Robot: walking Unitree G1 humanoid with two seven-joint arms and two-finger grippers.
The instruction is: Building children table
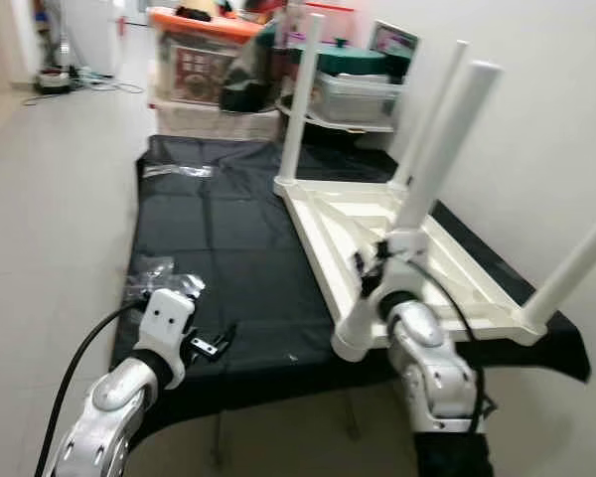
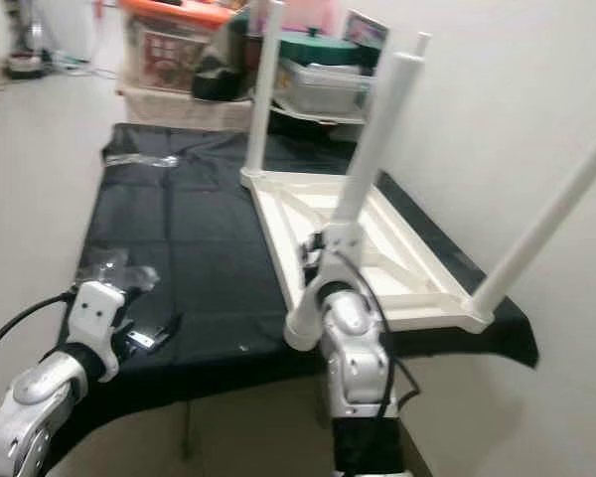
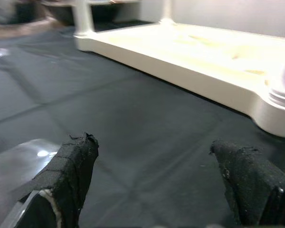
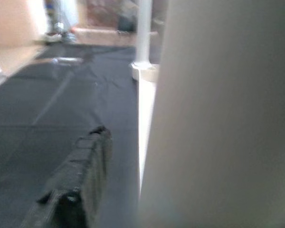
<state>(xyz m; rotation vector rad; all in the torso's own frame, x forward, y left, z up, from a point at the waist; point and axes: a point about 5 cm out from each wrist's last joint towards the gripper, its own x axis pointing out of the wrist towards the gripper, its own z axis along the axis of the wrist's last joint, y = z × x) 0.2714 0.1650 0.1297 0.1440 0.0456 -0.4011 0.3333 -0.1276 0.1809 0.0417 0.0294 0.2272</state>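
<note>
A white children's table point(image 1: 417, 248) lies upside down on a black cloth point(image 1: 228, 238), its four round legs pointing up. My right gripper point(image 1: 374, 270) is at the base of the near left leg point(image 1: 447, 139). In the right wrist view that leg point(image 4: 213, 114) looms close, and one black finger point(image 4: 85, 175) stands beside it with a strip of cloth showing between them; the other finger is hidden behind the leg. My left gripper point(image 1: 215, 341) hovers low over the cloth near its front left edge. Its fingers point(image 3: 71, 166) are spread wide with nothing between them.
A crumpled clear plastic bag point(image 1: 149, 273) lies just beyond my left wrist, and another plastic wrap point(image 1: 177, 171) lies at the cloth's far left. Storage boxes point(image 1: 204, 60) are stacked at the back. A white wall point(image 1: 536, 99) runs along the right, tiled floor point(image 1: 50, 199) on the left.
</note>
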